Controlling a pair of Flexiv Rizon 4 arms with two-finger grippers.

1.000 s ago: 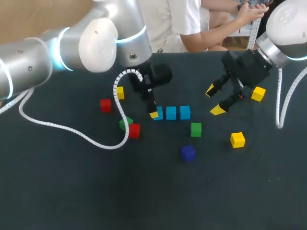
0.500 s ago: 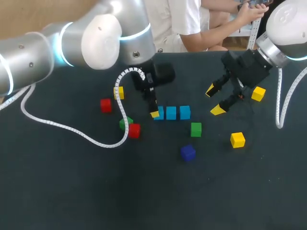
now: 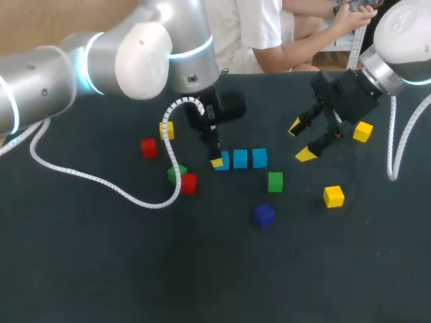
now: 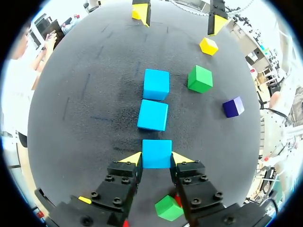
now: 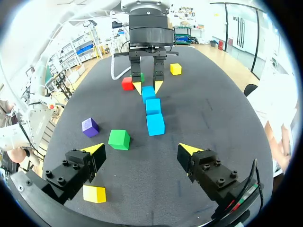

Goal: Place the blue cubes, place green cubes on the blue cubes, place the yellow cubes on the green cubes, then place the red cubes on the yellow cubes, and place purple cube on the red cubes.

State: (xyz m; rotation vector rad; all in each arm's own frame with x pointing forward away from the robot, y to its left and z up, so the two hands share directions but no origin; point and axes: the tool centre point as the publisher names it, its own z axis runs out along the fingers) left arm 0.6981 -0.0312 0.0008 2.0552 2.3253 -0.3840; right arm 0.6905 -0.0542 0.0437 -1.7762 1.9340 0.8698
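Three blue cubes lie in a row mid-table point(image 3: 240, 159). My left gripper point(image 3: 219, 160) is shut on the left-end blue cube point(image 4: 156, 153), a yellow tip touching each side; the cube rests on the table. The other two blue cubes point(image 4: 153, 115) point(image 4: 156, 84) lie ahead of it. My right gripper point(image 3: 300, 140) hangs open and holds nothing, right of the row, which lies ahead of it point(image 5: 155, 124). A green cube point(image 3: 275, 182) and the purple cube point(image 3: 264, 214) lie in front of the row. A second green cube point(image 3: 176, 172) touches a red cube point(image 3: 188, 183).
Another red cube point(image 3: 149, 148) and a yellow cube point(image 3: 168, 130) lie to the left. Two more yellow cubes point(image 3: 333, 196) point(image 3: 363, 131) lie to the right. The left arm's white cable point(image 3: 101, 182) loops over the table on the left.
The left arm's upper links have shifted slightly to the right, while its gripper has stayed on the end blue cube. The right arm has not moved.
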